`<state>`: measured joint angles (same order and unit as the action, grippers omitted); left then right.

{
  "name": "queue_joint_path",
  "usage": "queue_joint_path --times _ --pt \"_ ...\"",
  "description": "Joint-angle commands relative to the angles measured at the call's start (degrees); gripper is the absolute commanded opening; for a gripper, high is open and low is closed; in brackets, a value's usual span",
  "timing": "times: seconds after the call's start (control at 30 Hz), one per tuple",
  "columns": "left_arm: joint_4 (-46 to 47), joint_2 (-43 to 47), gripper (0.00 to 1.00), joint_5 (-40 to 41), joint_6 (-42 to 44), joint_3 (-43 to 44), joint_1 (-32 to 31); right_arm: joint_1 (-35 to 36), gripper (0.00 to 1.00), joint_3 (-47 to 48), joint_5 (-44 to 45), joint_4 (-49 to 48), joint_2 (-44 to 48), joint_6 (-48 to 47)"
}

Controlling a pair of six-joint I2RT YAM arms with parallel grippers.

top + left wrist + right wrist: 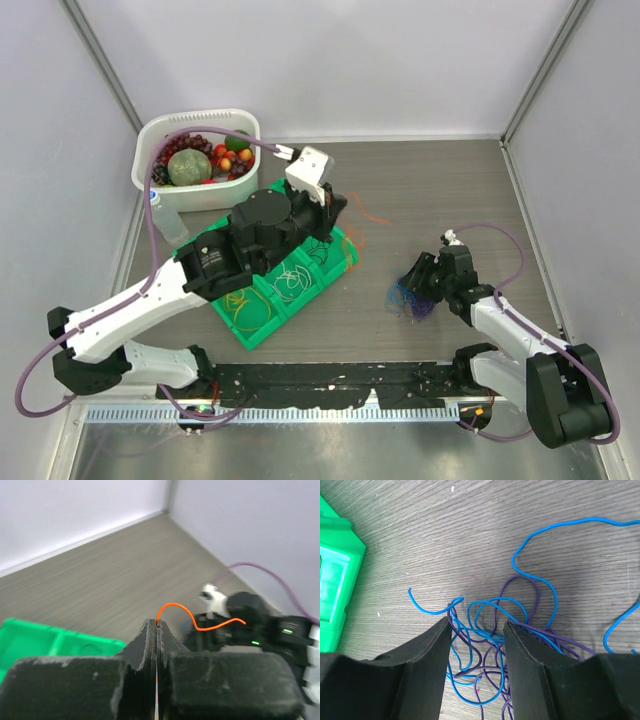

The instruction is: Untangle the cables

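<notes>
My left gripper [340, 212] hangs over the far end of the green compartment tray [300, 306]; in the left wrist view it [157, 626] is shut on a thin orange cable [200, 624] that curls out of the tips. The orange cable [375, 216] trails right in the top view. My right gripper [477, 627] is open, its fingers straddling a tangle of blue cable [495, 602] and purple cable [520, 587] on the table. That tangle [408, 302] lies under the right gripper [412, 284]. Tray compartments hold a yellow loop [240, 300], a white loop [292, 280] and a black loop [320, 248].
A white basin of fruit [200, 190] stands at the back left with a clear bottle [160, 212] beside it. The tray's corner [335, 580] shows left of the right gripper. The right arm [250, 622] shows beyond the left fingertips. Walls close in three sides.
</notes>
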<state>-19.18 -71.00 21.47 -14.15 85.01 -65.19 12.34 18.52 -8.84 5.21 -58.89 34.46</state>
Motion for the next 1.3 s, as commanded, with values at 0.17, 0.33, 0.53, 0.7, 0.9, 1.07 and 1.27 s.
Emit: queue_joint_path --times 0.17,0.33,0.53,0.7,0.9,1.07,1.27 --pt "-8.6 0.6 0.00 11.0 -4.4 -1.3 19.0 0.1 0.51 1.5 2.0 -0.1 0.2 0.3" --pt "-2.7 0.5 0.00 8.1 -6.8 -4.9 29.9 0.1 0.51 1.3 2.2 -0.2 0.4 0.4" --pt "2.9 -6.1 0.00 1.3 -11.0 -4.5 38.5 0.1 0.51 1.5 2.2 -0.2 0.2 0.4" --pt "5.8 -12.7 0.00 1.9 -11.3 -1.5 40.5 0.2 0.51 1.3 2.4 0.0 0.7 0.3" --pt "6.5 -19.8 0.00 5.2 -10.5 0.8 41.0 0.1 0.51 1.3 2.6 0.0 1.0 0.4" --pt "3.2 -25.0 0.05 2.6 -12.6 1.9 41.3 0.1 0.51 1.3 2.6 0.0 1.1 0.5" --pt "-2.4 -23.8 0.64 1.8 -17.9 0.5 41.6 0.1 0.51 1.3 2.5 -0.1 1.0 0.4"
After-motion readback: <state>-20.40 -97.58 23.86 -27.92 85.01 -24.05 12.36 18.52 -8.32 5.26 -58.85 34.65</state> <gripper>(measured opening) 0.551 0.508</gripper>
